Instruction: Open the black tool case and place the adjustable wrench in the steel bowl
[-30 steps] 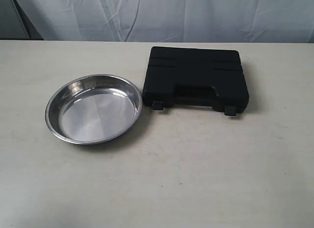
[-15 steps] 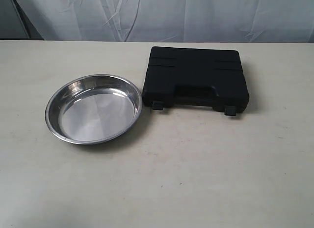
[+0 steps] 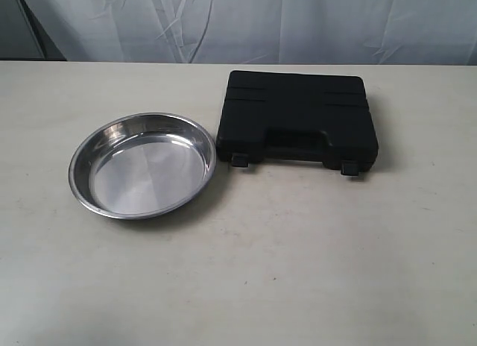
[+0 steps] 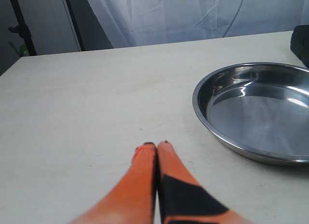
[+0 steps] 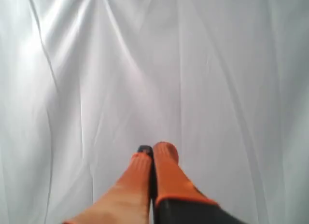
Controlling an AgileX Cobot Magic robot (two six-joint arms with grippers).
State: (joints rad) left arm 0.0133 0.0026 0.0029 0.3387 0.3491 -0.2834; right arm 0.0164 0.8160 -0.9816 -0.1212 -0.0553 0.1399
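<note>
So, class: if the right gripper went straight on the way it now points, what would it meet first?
Probably the white curtain: it fills the right wrist view beyond the right gripper, with nothing between. How far off is unclear.

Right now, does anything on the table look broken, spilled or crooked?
Nothing stands out. The rectangular black plastic tool case lies flat with its lid closed, and the round shiny steel bowl sits upright and empty beside it.
</note>
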